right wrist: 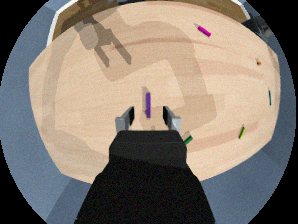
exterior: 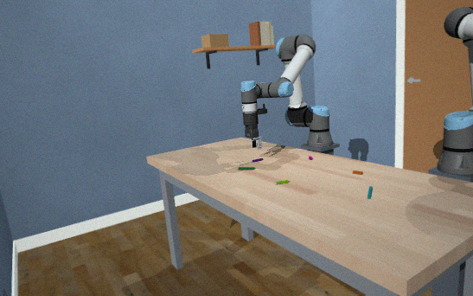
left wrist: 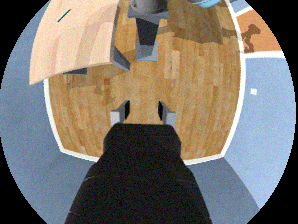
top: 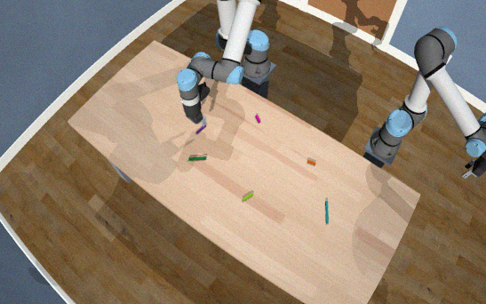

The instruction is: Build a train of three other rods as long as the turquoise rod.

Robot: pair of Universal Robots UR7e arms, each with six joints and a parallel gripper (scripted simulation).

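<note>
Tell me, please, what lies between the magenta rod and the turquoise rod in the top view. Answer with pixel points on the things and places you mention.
The orange rod (top: 311,163) (exterior: 357,172) (right wrist: 259,63) lies between them, nearer the turquoise rod (top: 327,212) (exterior: 369,192) (left wrist: 64,15) (right wrist: 270,97), as the top view shows.
</note>
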